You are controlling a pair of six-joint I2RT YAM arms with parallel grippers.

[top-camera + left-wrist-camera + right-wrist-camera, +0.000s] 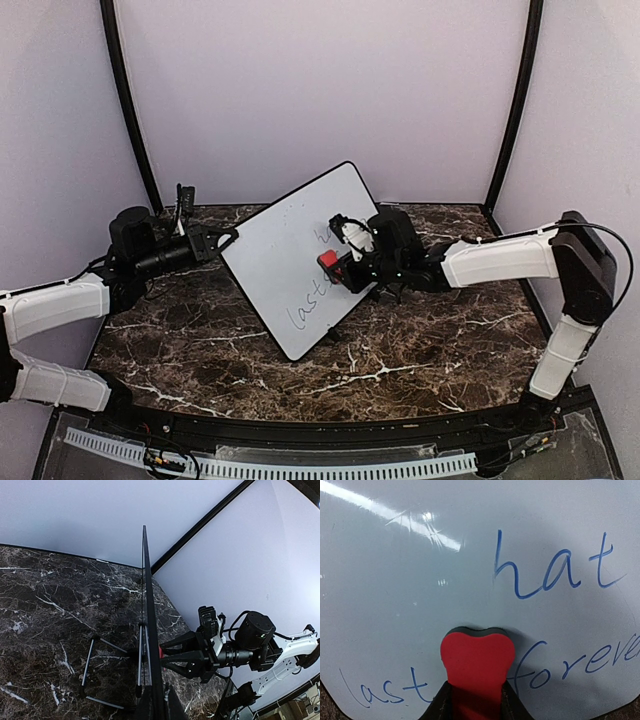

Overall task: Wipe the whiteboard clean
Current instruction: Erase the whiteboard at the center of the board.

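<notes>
Right wrist view: right end effector point(476, 702) pinches the red eraser point(477, 655) against the whiteboard point(410, 610) just ahead, which the left end effector point(218, 243) clamps by its edge, propping it for wiping.

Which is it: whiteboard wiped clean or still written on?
Still written on: the whiteboard shows blue words "hat", "last", "forever".

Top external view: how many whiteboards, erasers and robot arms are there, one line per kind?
White rectangular whiteboard with a thin black frame: 1
Small red eraser block: 1
White-and-black robot arms: 2, the left arm and the right arm
Total: 4
</notes>
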